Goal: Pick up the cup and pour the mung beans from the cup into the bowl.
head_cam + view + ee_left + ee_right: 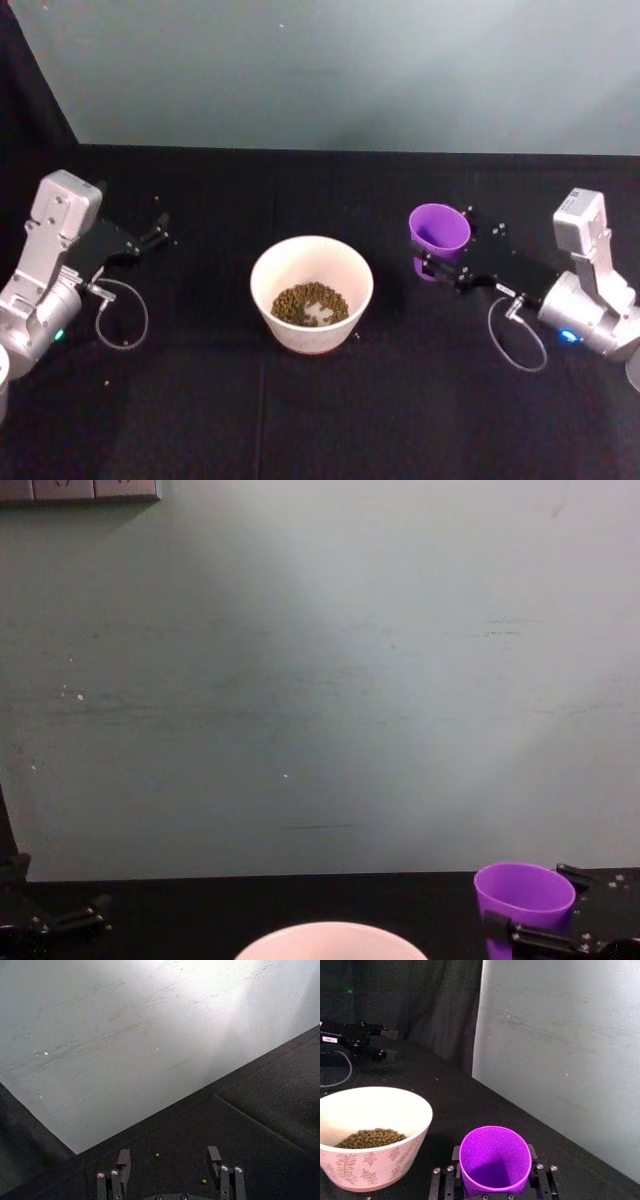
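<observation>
The purple cup (438, 234) stands upright to the right of the bowl, held in my right gripper (432, 262), whose fingers press its sides. The right wrist view looks into the cup (495, 1160), and its inside is bare purple. The pinkish-white bowl (311, 262) sits at the table's middle with the mung beans (310, 303) heaped in its bottom. From the right wrist the bowl (385, 1105) and the beans (370, 1137) appear beside the cup. In the chest view the cup (524, 895) stands right of the bowl's rim (330, 933). My left gripper (158, 230) rests open, far left of the bowl.
A black cloth (320, 420) covers the table, ending at a pale wall (330, 70) behind. A few stray beans (157, 1155) lie on the cloth near the left gripper (170, 1160). Cables loop beside both wrists.
</observation>
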